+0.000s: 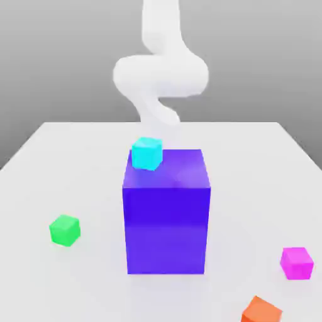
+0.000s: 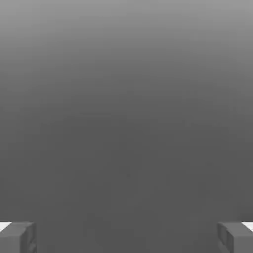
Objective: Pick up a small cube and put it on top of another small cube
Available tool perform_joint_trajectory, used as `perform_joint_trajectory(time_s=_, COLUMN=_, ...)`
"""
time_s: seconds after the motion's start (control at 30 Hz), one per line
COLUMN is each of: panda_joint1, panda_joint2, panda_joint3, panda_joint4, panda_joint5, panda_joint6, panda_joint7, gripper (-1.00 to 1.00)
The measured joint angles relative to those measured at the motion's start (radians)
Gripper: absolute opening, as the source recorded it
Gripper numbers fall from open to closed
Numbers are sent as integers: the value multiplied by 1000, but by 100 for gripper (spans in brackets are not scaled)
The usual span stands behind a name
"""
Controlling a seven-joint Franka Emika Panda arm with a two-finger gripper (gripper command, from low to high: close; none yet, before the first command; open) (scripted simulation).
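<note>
The small magenta cube (image 1: 297, 262) rests on the white table (image 1: 69, 157) near the front, at the exterior view's right. The small green cube (image 1: 65, 230) sits on the table at the exterior view's left, well apart from it. My white arm (image 1: 160, 75) rises at the far side of the table, behind the big block. In the hand view my gripper (image 2: 126, 238) is open: its two grey fingertips (image 2: 17, 237) stand far apart with nothing between them, against plain grey background.
A big blue-purple block (image 1: 166, 214) stands mid-table between the two small cubes. A cyan cube (image 1: 147, 153) sits on its top at the far left corner. An orange cube (image 1: 260, 310) lies at the front edge, near the magenta one.
</note>
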Motion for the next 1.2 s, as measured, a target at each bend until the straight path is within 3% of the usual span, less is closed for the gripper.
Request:
perform_joint_trajectory(time_s=0.27, panda_joint1=200, panda_joint2=297, panda_joint3=-9, panda_joint4=-55, panda_joint5=64, panda_joint6=122, panda_joint7=-313, gripper=0)
perform_joint_trajectory(time_s=0.53, panda_joint1=339, panda_joint2=587, panda_joint3=46, panda_joint4=-109, panda_joint5=96, panda_joint6=242, panda_joint7=-598, gripper=0)
perform_joint_trajectory(time_s=0.7, panda_joint1=436, panda_joint2=767, panda_joint3=85, panda_joint4=-144, panda_joint5=52, panda_joint6=320, panda_joint7=-730, gripper=0)
perform_joint_trajectory(time_s=0.83, panda_joint1=478, panda_joint2=909, panda_joint3=102, panda_joint4=-171, panda_joint5=-39, panda_joint6=382, panda_joint7=-794, gripper=0)
perform_joint_trajectory(time_s=1.0, panda_joint1=517, panda_joint2=1090, panda_joint3=76, panda_joint4=-150, panda_joint5=-102, panda_joint6=510, panda_joint7=-786, gripper=0)
perform_joint_trajectory(time_s=1.03, panda_joint1=522, panda_joint2=1122, panda_joint3=70, panda_joint4=-144, panda_joint5=-107, panda_joint6=536, panda_joint7=-783, gripper=-100)
perform_joint_trajectory(time_s=1.2, panda_joint1=522, panda_joint2=1122, panda_joint3=70, panda_joint4=-144, panda_joint5=-108, panda_joint6=534, panda_joint7=-782, gripper=-100)
